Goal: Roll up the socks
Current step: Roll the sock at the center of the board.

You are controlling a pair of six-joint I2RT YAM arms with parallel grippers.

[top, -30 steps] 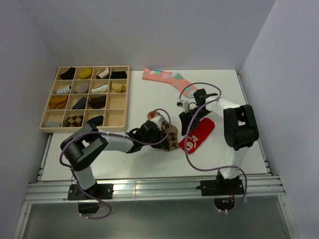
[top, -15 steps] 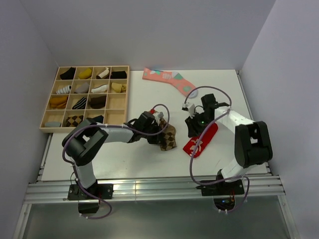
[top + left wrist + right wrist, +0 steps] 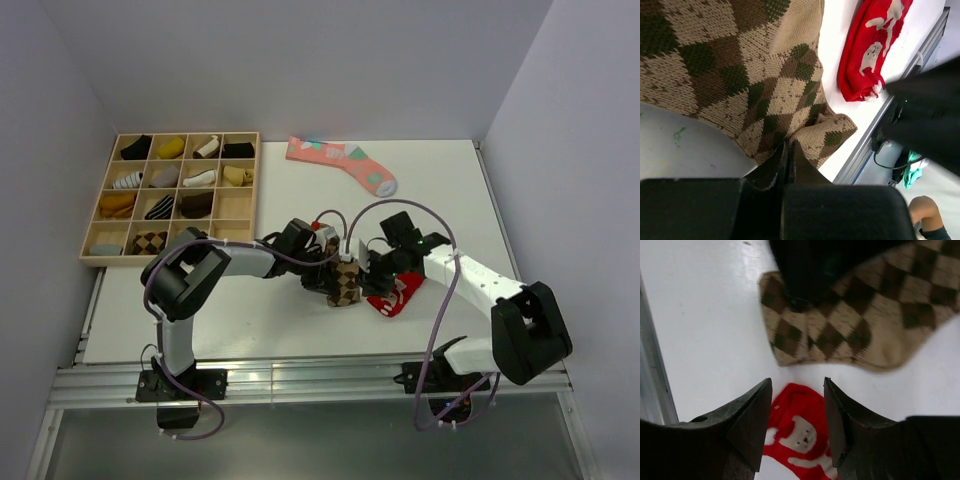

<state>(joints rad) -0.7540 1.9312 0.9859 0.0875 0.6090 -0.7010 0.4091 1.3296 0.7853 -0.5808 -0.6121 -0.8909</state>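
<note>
The brown-and-tan argyle sock [image 3: 346, 284] lies bunched on the white table at its middle. My left gripper [image 3: 326, 264] is shut on its edge. In the left wrist view the closed gripper [image 3: 789, 146] pinches a fold of the sock [image 3: 740, 65]. My right gripper [image 3: 376, 267] is open and empty just right of the sock. In the right wrist view the open gripper [image 3: 797, 390] hovers over the red sock [image 3: 802, 432], with the argyle sock [image 3: 860, 325] just beyond the fingertips.
A red sock with a white figure [image 3: 392, 296] lies right of the argyle sock, also in the left wrist view [image 3: 867, 47]. A pink sock with teal patches [image 3: 340, 160] lies at the back. A wooden tray [image 3: 250, 190] of rolled socks stands at the back left.
My right arm has swung left and nearer, bringing its open gripper beside the argyle sock. My left gripper has shifted the sock slightly right. The red sock has shifted nearer.
</note>
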